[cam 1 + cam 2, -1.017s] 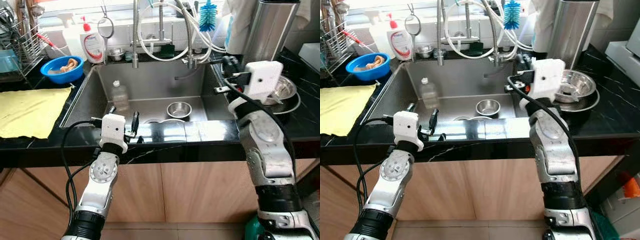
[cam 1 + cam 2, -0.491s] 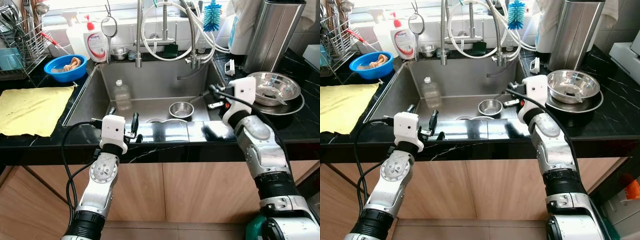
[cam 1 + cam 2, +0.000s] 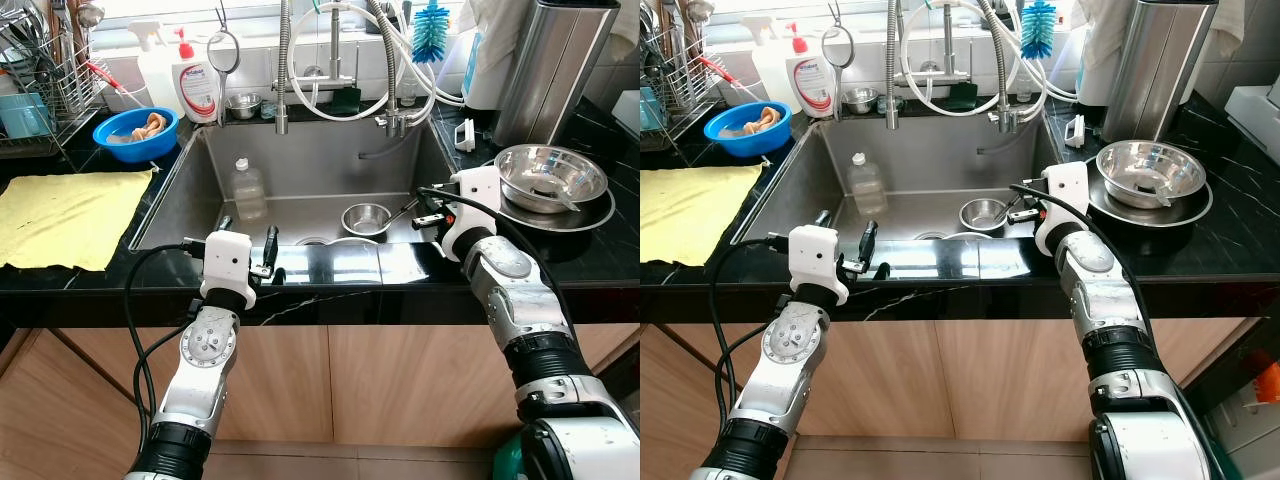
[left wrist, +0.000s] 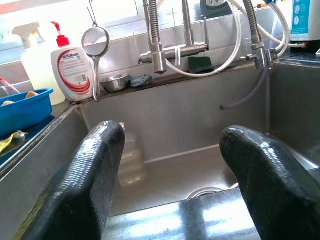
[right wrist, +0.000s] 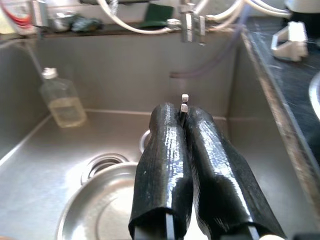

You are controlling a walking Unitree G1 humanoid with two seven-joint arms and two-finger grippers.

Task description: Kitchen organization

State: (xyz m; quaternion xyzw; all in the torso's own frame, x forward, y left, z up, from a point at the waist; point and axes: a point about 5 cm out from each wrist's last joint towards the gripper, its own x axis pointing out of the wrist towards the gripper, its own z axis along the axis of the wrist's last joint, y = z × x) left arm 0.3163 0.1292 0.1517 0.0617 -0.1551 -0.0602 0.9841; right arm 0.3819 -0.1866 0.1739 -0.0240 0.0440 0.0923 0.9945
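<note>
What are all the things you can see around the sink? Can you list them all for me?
Sink: one, steel, set in the black counter.
Plastic bottle: one, clear, standing in the sink.
Small bowl: one, steel, in the sink.
Stacked bowls: steel, on the counter right of the sink.
Blue bowl: one, left of the sink.
Yellow cloth: one, flat on the left counter.
Soap bottle: one, white with red pump, behind the sink.
Bottle brush: one, blue, behind the taps.
Left gripper: black fingers open, at the sink's front edge.
Right gripper: black fingers shut, over the sink.
</note>
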